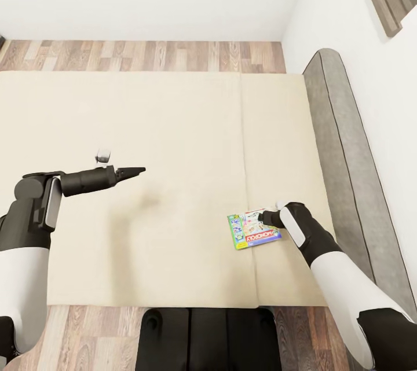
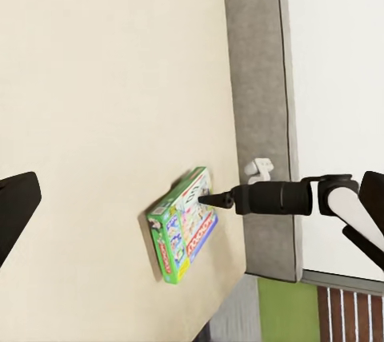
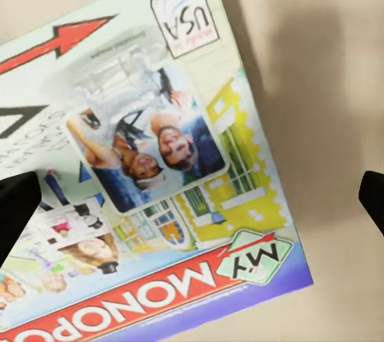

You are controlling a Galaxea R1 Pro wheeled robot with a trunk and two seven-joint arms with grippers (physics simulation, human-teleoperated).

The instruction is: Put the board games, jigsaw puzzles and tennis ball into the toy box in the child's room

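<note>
One board game, a white-and-green "My Monopoly" box (image 1: 253,230), lies on the bed's beige sheet (image 1: 174,128) near the grey headboard. My right gripper (image 1: 264,219) hangs just over the box's headboard-side end. The right wrist view looks down on the box lid (image 3: 144,182), with the dark fingers (image 3: 16,214) wide apart at either side, so this gripper is open. My left gripper (image 1: 138,172) hovers over bare sheet at mid-left, far from the box, and is open and empty. In the left wrist view the box (image 2: 182,226) sits under the right gripper's tip (image 2: 208,198).
The grey padded headboard (image 1: 336,145) runs along the bed's right side against a white wall. A strip of wood-plank floor (image 1: 145,55) lies beyond the bed's far edge. My dark base (image 1: 202,336) stands at the bed's near edge.
</note>
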